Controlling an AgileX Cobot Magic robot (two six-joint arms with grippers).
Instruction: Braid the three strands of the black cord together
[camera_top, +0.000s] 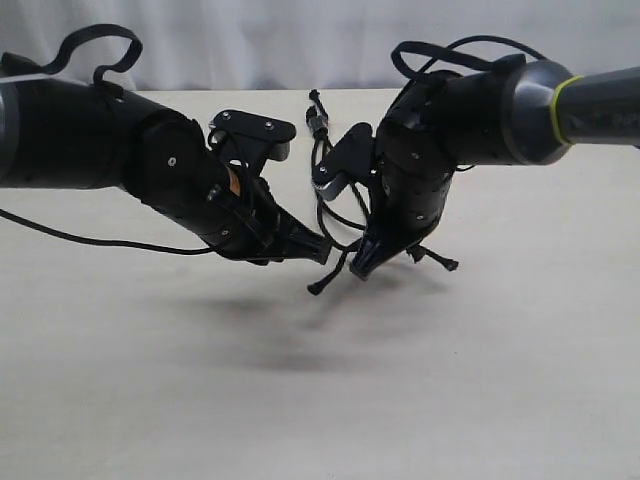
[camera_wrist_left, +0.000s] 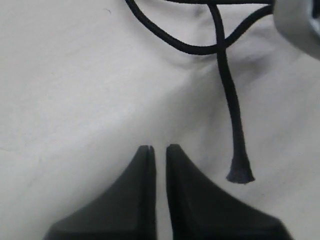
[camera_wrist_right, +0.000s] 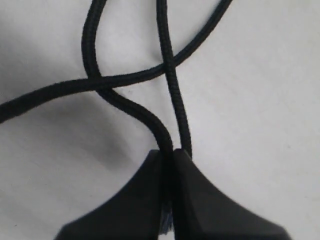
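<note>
The black cord's bound end (camera_top: 319, 124) lies at the far middle of the table, and its three strands run toward me between the arms. My right gripper (camera_top: 360, 268) (camera_wrist_right: 170, 152) is shut on one strand (camera_wrist_right: 146, 115), just above the table. A second strand (camera_wrist_right: 176, 102) passes beside its fingertip, and a third (camera_wrist_right: 60, 90) crosses both. My left gripper (camera_top: 322, 250) (camera_wrist_left: 159, 147) holds nothing, with its jaws nearly together and only a thin slit between them. A loose strand (camera_wrist_left: 231, 105) ends in a flared tip (camera_wrist_left: 240, 173) beside it. Free tips lie at the front (camera_top: 316, 288) and right (camera_top: 451, 265).
The pale table (camera_top: 320, 400) stretches toward me below both grippers. Glossy arm cables loop over the left arm (camera_top: 95, 45) and right arm (camera_top: 450, 48). Another cable (camera_top: 90, 240) trails from the left arm. A pale wall closes the back.
</note>
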